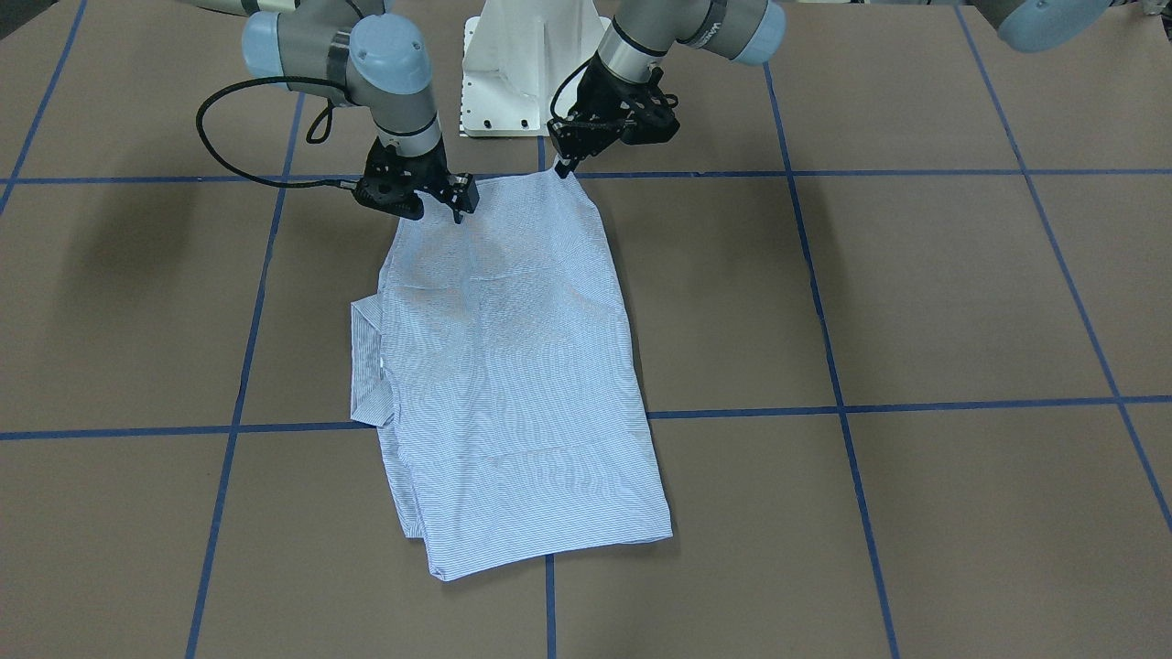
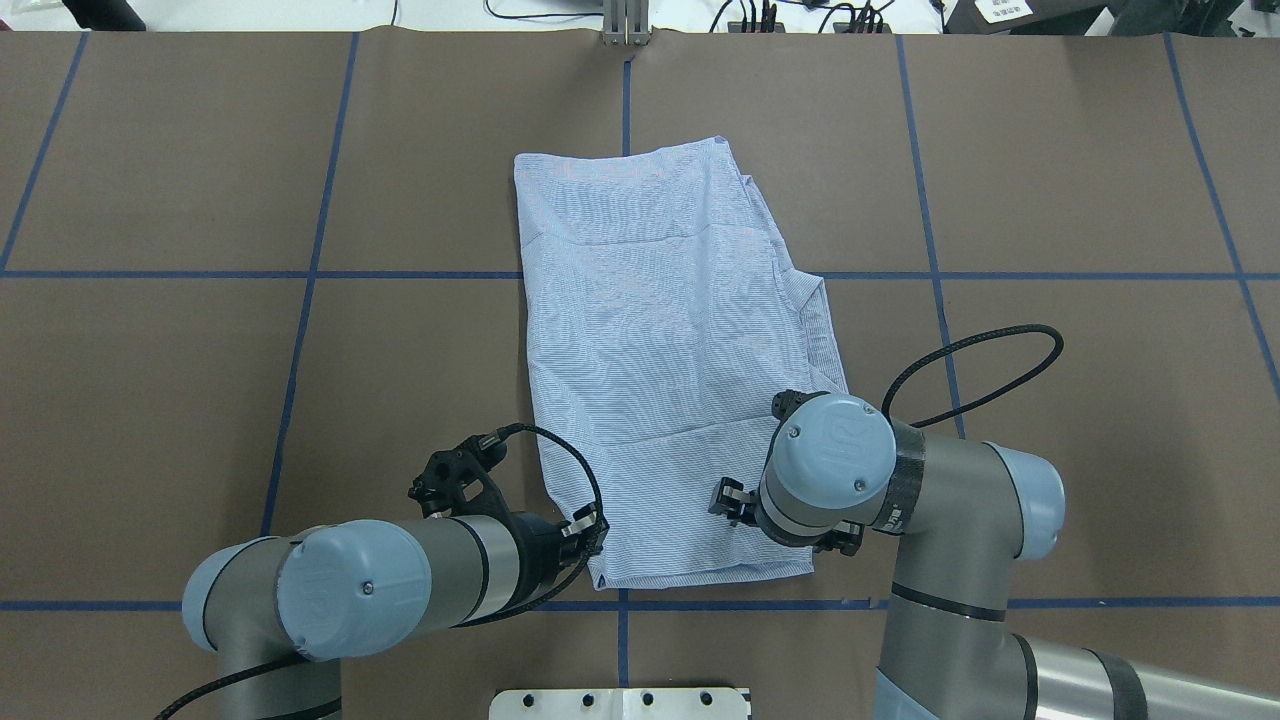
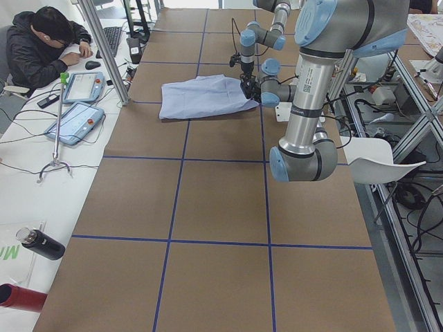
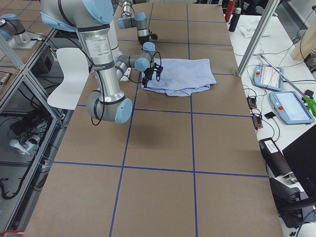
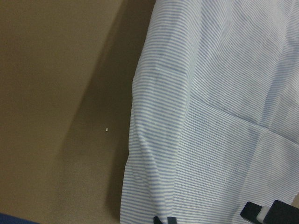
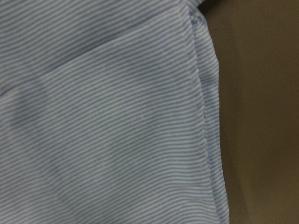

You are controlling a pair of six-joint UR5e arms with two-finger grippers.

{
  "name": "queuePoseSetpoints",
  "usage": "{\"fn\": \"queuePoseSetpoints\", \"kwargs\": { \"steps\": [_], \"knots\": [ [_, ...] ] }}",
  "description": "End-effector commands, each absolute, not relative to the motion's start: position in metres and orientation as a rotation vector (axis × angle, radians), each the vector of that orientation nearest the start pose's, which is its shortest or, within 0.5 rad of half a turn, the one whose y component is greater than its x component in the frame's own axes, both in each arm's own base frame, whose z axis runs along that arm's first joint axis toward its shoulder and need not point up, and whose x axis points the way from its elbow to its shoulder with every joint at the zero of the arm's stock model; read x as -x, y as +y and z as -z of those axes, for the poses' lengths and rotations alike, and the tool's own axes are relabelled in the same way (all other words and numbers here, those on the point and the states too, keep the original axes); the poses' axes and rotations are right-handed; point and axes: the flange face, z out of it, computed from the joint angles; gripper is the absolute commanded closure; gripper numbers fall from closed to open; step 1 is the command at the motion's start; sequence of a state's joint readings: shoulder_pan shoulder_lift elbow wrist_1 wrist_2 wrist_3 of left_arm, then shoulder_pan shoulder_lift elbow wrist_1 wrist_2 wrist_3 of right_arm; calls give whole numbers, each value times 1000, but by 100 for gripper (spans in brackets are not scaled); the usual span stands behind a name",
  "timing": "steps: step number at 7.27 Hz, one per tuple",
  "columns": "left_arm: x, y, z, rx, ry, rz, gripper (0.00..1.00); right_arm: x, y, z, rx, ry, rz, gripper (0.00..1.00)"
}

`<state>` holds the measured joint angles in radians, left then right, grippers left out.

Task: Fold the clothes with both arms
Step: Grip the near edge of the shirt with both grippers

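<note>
The light blue striped shirt (image 1: 522, 366) lies folded in a long, creased rectangle. The left gripper (image 1: 560, 167) and right gripper (image 1: 458, 209) sit at its robot-side edge; the left one is shut, the right one wide open.

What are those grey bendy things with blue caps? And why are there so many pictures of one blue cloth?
Those are two robot arms, the left arm and the right arm. Each ends in a black two-finger hand. The pictures come from different cameras: one facing the robot, one above its shoulders, one at each table end, and one on each wrist, which give the stripy close-ups. On the brown table lies a light blue striped shirt, partly folded. The left hand and the right hand are at the shirt's edge nearest the robot. The left hand has pinched it; the right hand is open.
</note>
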<state>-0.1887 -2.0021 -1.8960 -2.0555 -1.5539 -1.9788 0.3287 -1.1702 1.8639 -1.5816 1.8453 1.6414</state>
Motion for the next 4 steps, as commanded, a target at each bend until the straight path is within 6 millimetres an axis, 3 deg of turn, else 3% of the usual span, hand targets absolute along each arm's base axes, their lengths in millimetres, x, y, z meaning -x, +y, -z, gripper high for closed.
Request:
{"fn": "queuePoseSetpoints", "kwargs": {
  "steps": [1,4],
  "knots": [
    [-554,-243,-217,123,1254,527,100,539,-294,-318,177,-704,-285,0],
    [-553,-244,-217,122,1254,529,100,543,-289,-319,176,-701,-275,1]
  ]
}}
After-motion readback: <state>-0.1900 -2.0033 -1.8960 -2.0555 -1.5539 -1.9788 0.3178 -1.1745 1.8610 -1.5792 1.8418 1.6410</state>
